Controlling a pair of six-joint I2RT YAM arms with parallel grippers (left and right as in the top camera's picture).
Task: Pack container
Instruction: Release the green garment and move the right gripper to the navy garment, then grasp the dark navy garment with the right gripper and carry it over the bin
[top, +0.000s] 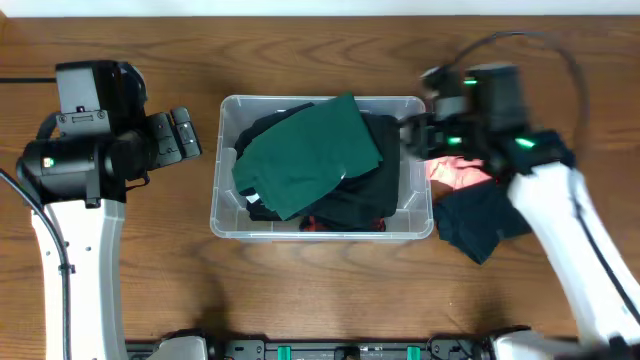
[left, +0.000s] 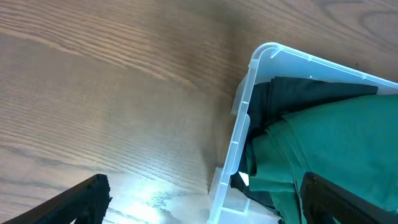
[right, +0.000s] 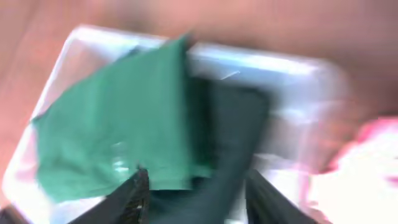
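Note:
The clear container (top: 224, 190) stands mid-table. A green garment (top: 308, 158) lies on top of black garments (top: 378, 185) inside it. My left gripper (top: 186, 136) is open and empty just left of the container. In the left wrist view its jaws (left: 205, 202) straddle the container's corner wall (left: 244, 118), with the green garment (left: 336, 137) inside. My right gripper (top: 412, 134) hovers at the container's right rim. The right wrist view is blurred. Its jaws (right: 199, 199) are open over a dark garment (right: 233, 134) beside the green garment (right: 115, 118).
A pink-red garment (top: 455, 172) and a dark navy garment (top: 485, 225) lie on the wooden table to the right of the container, under my right arm. The pink garment also shows in the right wrist view (right: 373, 146). A cable runs behind the right arm.

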